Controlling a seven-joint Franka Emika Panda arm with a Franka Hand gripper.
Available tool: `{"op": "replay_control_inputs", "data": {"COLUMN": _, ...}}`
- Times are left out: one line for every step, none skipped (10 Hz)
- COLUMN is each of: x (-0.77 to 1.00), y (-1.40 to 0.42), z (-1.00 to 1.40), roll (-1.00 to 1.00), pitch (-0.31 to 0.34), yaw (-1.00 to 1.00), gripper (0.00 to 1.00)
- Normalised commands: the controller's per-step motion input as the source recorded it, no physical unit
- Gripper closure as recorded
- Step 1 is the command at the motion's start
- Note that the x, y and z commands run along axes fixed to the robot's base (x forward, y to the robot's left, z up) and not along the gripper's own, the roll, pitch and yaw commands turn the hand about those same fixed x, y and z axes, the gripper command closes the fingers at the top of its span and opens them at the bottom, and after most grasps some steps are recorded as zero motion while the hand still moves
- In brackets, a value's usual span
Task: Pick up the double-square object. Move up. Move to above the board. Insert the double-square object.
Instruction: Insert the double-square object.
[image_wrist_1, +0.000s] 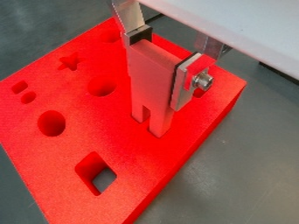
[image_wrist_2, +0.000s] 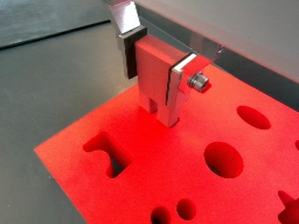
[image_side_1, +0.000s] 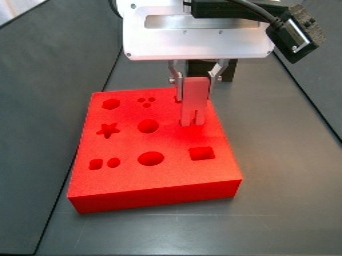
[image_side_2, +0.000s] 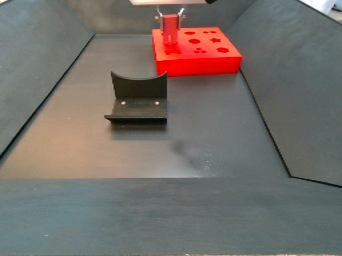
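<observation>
A: Hanging upright over the board (image_side_1: 147, 150), the gripper (image_wrist_1: 162, 54) has its jaws clamped on the double-square object (image_wrist_1: 155, 92), whose notched lower end sits at the slab's top.

B: Hidden: whether that tip has entered a hole. The fixture (image_side_2: 136, 98) stands apart on the worktop (image_side_2: 201, 150).

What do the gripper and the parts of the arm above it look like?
The gripper has two flat silver plate fingers with dark pads; each carries a silver bolt. Above sits a white boxy body, with a black camera on its side.
</observation>
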Motion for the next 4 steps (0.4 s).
{"op": "replay_control_inputs", "data": {"x": -0.11, "y": -0.22, "z": -0.77, "roll": 0.15, "pitch": -0.227, "yaw": -0.11, "gripper": 1.0}}
{"op": "replay_control_inputs", "data": {"x": -0.33, "y": -0.33, "z": -0.4, "roll": 0.34, "pitch": -0.264, "yaw": -0.06, "gripper": 1.0}}
{"op": "replay_control_inputs", "data": {"x": 0.0, "y": 0.0, "z": 0.0, "roll": 0.01, "pitch": 0.0, "yaw": 0.0, "gripper": 1.0}}
{"op": "replay_control_inputs", "data": {"x": 0.0, "y": 0.0, "z": 0.0, "roll": 0.0, "pitch": 0.0, "yaw": 0.0, "gripper": 1.0}}
